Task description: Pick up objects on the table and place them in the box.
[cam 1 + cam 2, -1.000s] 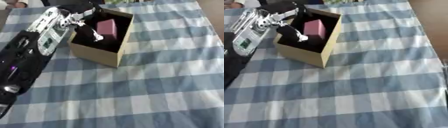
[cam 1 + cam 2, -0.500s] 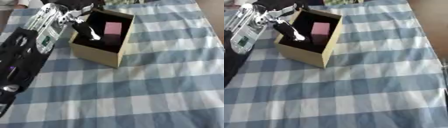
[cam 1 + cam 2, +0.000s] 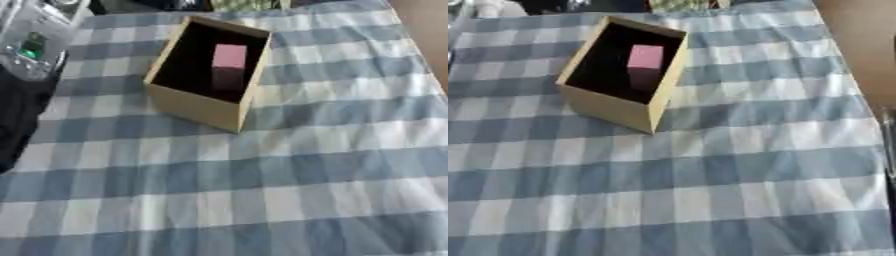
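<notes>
1. Pink rectangular block [image 3: 229, 56] sits inside the open tan cardboard box [image 3: 193, 107], toward the box's far right inner side; its pale pink top face is lit, lower part darker in shadow.
2. The box interior is dark; no other contents can be made out.
3. The box stands on the blue-and-white checked tablecloth [image 3: 289, 190], in the far left part of the cloth, turned askew so one corner points near-right.
4. The box's long axis runs from near-left to far-right; the block's long axis looks roughly in line with the box's far-near direction, standing or leaning against the inner wall, cannot tell which.
5. Room: wide bare cloth near and to the right of the box; the cloth's right edge shows at the far right, with a brown surface [image 3: 859, 45] beyond it.
6. Left arm [image 3: 31, 42], silver and black with a green spot, shows at the far left edge, apart from the box; its hand is out of view, so finger state cannot be told.
7. Right hand is in neither view.
8. Dark shapes lie beyond the cloth's far edge, too unclear to name.
</notes>
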`<act>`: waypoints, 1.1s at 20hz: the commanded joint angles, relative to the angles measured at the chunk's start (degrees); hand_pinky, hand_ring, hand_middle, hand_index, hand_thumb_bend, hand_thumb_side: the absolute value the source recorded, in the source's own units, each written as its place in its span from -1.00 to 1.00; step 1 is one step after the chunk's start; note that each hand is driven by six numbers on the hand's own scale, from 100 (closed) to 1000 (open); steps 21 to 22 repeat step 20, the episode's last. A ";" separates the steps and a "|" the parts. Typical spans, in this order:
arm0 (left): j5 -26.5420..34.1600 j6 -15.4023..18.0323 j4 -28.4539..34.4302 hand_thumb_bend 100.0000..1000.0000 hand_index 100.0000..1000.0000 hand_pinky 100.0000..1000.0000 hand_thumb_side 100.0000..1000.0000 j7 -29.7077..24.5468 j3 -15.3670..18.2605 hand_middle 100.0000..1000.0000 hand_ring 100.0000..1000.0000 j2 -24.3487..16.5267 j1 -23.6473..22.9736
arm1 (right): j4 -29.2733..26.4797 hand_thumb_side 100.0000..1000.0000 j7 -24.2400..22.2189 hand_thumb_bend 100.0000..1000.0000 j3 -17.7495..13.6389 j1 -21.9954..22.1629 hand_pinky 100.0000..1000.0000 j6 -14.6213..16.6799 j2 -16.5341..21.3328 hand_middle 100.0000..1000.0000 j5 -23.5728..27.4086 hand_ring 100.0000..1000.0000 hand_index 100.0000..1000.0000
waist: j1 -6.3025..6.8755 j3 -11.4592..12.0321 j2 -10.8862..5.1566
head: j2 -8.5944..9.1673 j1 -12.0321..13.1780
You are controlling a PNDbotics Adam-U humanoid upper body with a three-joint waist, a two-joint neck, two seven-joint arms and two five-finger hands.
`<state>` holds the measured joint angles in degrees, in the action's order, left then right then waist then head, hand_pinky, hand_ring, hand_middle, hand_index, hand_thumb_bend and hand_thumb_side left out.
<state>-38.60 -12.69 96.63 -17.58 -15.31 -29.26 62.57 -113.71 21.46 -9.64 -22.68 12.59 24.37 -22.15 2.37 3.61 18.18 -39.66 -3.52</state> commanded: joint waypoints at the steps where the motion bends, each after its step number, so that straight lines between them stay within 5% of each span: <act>1: 4.59 -3.43 9.32 -0.49 0.66 0.18 0.29 6.06 2.92 0.46 0.39 -6.51 -2.34 | -0.88 0.78 0.67 -1.00 -0.74 -0.40 0.67 0.21 2.32 0.24 -0.61 0.26 0.44 | -0.42 0.41 -1.53 | -0.31 -0.68; 6: 10.18 -5.11 17.49 -0.54 0.64 0.17 0.26 14.02 6.13 0.44 0.36 -12.52 -10.12 | -0.88 0.80 1.16 -1.00 -0.93 -0.42 0.67 0.49 2.80 0.24 -1.08 0.27 0.44 | -1.28 1.37 -1.89 | -0.05 -1.25; 13: 16.79 0.21 17.95 -0.65 0.63 0.13 0.33 26.21 10.05 0.42 0.34 -16.71 -20.51 | -0.88 0.80 2.36 -1.00 -1.05 -1.35 0.66 1.76 3.94 0.26 -1.61 0.29 0.45 | -2.70 2.44 -2.27 | 0.18 -1.83; 20: 22.68 5.85 17.96 -0.67 0.57 0.05 0.39 38.25 14.57 0.35 0.27 -15.67 -32.08 | -0.88 0.82 5.10 -1.00 -0.97 -2.20 0.67 3.27 4.63 0.29 -1.44 0.32 0.47 | -3.69 3.19 -2.22 | 0.76 -2.40; 22: 22.68 5.85 17.96 -0.67 0.57 0.05 0.39 38.25 14.57 0.35 0.27 -15.67 -32.08 | -0.88 0.82 5.10 -1.00 -0.97 -2.20 0.67 3.27 4.63 0.29 -1.44 0.32 0.47 | -3.69 3.19 -2.22 | 0.76 -2.40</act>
